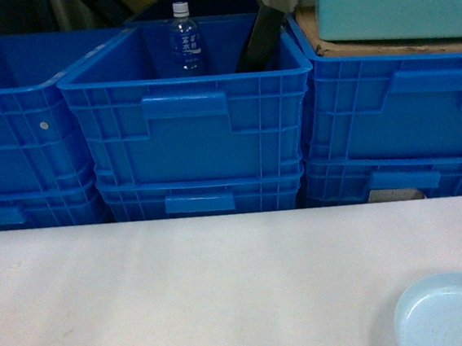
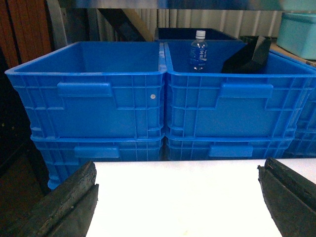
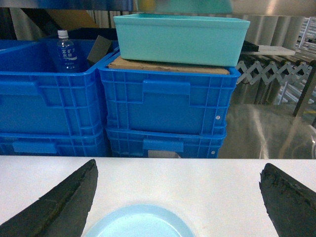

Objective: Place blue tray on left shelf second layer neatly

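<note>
The blue tray (image 1: 453,315), a round pale sky-blue dish, lies flat on the white table (image 1: 185,292) at its near right corner, partly cut off by the frame. In the right wrist view the blue tray (image 3: 140,224) sits low between the spread fingers of my right gripper (image 3: 178,170), which is open and not touching it. My left gripper (image 2: 178,170) is open over bare white tabletop (image 2: 177,197) with nothing between its fingers. Neither gripper shows in the head view. The left shelf is out of view.
Stacked bright-blue ribbed crates (image 1: 189,116) line the far edge of the table. The middle one holds a water bottle (image 1: 185,40) and a black object (image 1: 260,38). A teal bin (image 3: 180,37) rests on cardboard atop the right crates. Folding barrier (image 3: 269,74) at far right.
</note>
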Tool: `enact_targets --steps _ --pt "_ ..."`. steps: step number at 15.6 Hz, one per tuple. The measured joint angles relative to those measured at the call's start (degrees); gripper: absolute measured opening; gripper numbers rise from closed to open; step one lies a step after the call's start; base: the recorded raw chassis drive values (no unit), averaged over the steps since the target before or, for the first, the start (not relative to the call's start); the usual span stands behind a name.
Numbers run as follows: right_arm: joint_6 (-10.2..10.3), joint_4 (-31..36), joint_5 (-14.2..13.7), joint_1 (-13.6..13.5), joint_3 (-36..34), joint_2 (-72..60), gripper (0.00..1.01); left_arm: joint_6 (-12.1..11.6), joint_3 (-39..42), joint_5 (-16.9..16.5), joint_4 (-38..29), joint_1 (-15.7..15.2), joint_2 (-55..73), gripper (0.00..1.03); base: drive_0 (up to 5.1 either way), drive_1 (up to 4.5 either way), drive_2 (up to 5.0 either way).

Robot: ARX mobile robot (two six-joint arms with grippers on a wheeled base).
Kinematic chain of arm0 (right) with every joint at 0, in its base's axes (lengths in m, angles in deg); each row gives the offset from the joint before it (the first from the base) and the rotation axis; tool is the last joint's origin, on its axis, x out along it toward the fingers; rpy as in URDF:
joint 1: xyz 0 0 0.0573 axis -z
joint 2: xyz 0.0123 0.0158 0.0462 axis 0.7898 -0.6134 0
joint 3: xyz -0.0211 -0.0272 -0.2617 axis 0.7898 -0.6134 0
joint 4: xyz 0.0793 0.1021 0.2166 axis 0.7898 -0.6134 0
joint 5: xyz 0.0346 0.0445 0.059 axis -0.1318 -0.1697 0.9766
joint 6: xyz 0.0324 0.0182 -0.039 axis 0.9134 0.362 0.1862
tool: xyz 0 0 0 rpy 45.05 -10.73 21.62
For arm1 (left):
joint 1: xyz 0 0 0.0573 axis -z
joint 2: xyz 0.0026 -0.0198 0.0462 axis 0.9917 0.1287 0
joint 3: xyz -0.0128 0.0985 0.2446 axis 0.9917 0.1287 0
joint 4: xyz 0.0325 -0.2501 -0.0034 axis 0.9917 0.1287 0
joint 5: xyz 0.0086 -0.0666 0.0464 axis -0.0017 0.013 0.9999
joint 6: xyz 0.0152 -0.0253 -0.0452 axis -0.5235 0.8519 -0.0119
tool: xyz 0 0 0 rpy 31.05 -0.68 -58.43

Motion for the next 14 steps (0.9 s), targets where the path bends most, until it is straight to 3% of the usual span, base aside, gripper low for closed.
enact_targets --steps 14 --pt "-0.02 0.00 0.00 0.00 0.00 0.00 0.98 0.00 0.00 0.00 0.00 0.00 0.00 0.98 0.0 0.00 0.0"
